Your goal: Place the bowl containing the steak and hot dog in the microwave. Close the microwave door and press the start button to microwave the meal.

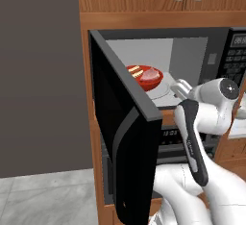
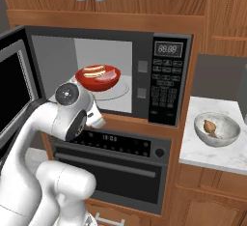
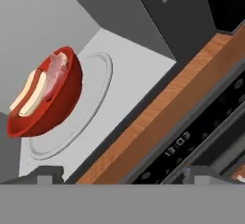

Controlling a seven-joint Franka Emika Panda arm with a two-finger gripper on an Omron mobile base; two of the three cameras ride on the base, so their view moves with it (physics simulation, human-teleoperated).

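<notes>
Microwave door [image 1: 122, 137], swung fully open, left of the fingers; bowl [image 3: 45, 98] with hot dog [image 3: 29, 94] and steak [image 3: 56, 70] seated on the turntable [image 3: 98, 89] inside the microwave [image 2: 144, 56], ahead of and beyond the fingers, not held; gripper [image 3: 122, 176] empty, fingers spread wide; keypad [image 2: 165, 82] to the right. Judged: placing done, closing in hand; next, reach around the door's outer edge and push.

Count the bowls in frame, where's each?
2. The red bowl with the steak and hot dog sits on the turntable inside the microwave. A grey bowl holding a brown lump sits on the counter right of it.
</notes>
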